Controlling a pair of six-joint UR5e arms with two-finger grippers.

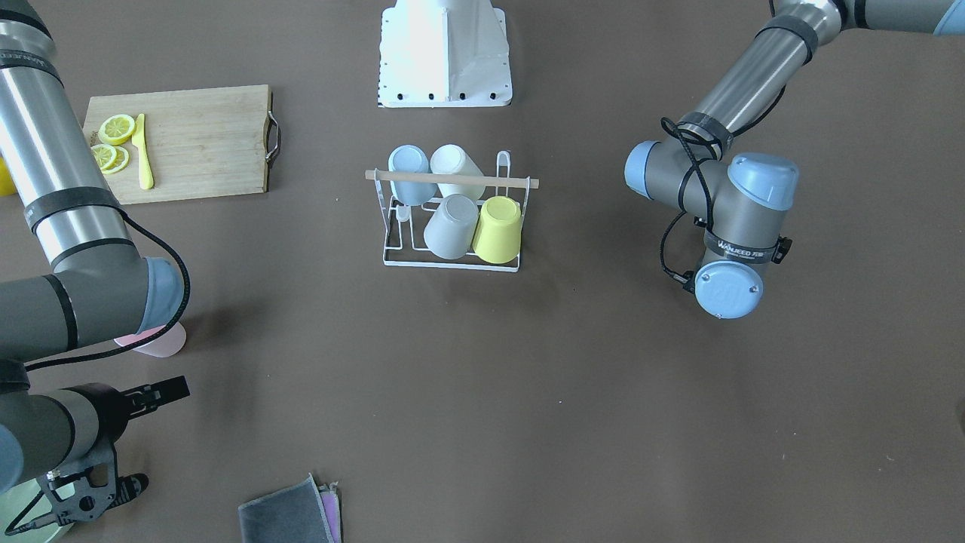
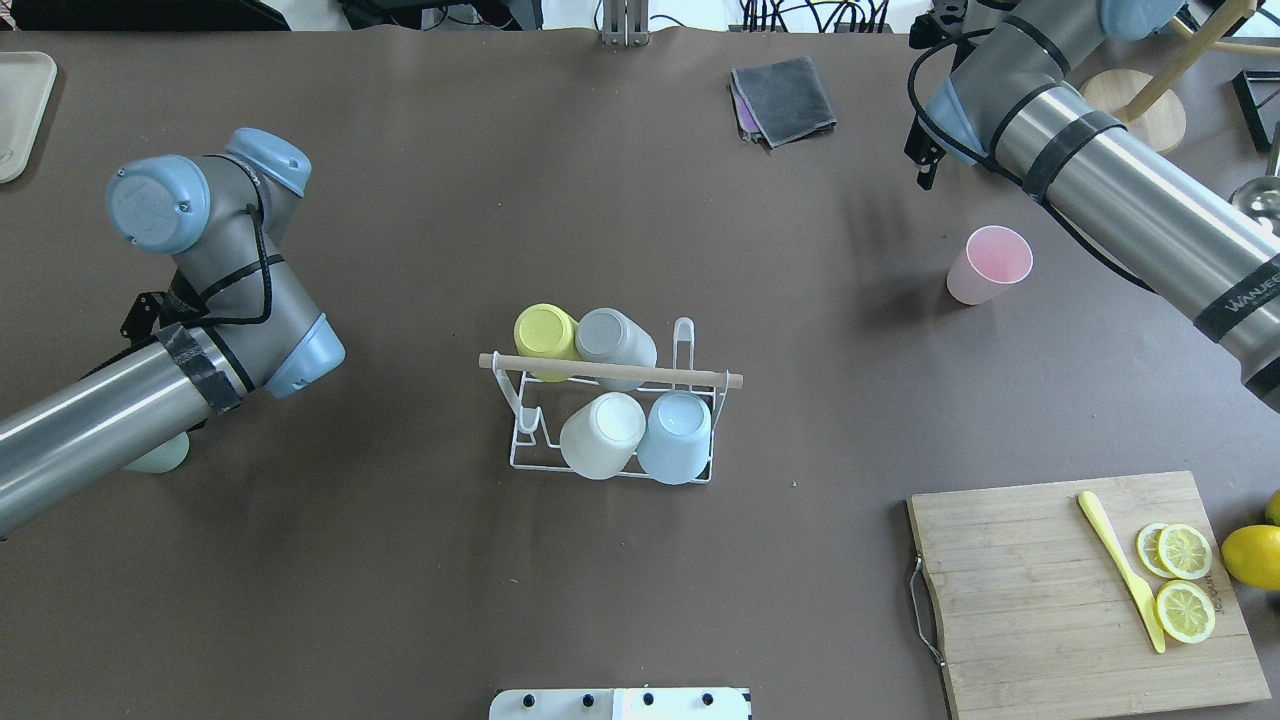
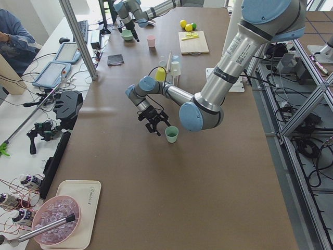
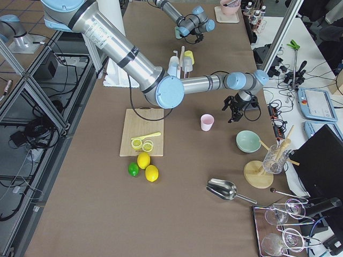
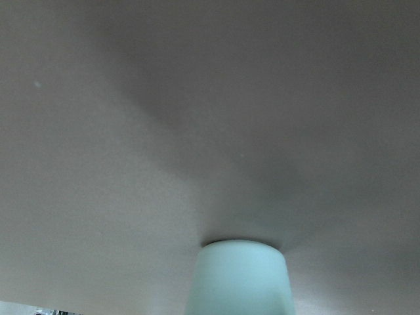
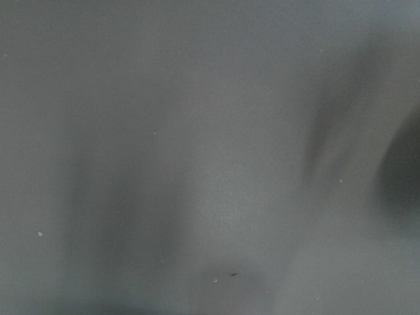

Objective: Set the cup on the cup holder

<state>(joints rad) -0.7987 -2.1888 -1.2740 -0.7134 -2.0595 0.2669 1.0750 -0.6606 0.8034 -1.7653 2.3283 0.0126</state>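
Note:
The cup holder (image 2: 610, 372), a white wire rack with a wooden rod, stands mid-table and carries several tilted, inverted cups: yellow (image 2: 545, 333), grey, white and blue. A pink cup (image 2: 988, 265) stands upright on the table, and my right gripper (image 1: 164, 435) hovers open and empty just beyond it. A mint green cup (image 3: 171, 134) stands upright by my left gripper (image 3: 153, 124), which is beside it and apart from it. That gripper is open. The left wrist view shows the green cup (image 5: 239, 279) close below.
A wooden cutting board (image 2: 1040, 600) with lemon slices and a yellow knife (image 2: 1120, 570) lies at the robot's near right, with whole lemons (image 2: 1250, 555) beside it. A folded grey cloth (image 2: 785, 100) lies at the far edge. A green bowl (image 4: 248, 141) sits past the pink cup.

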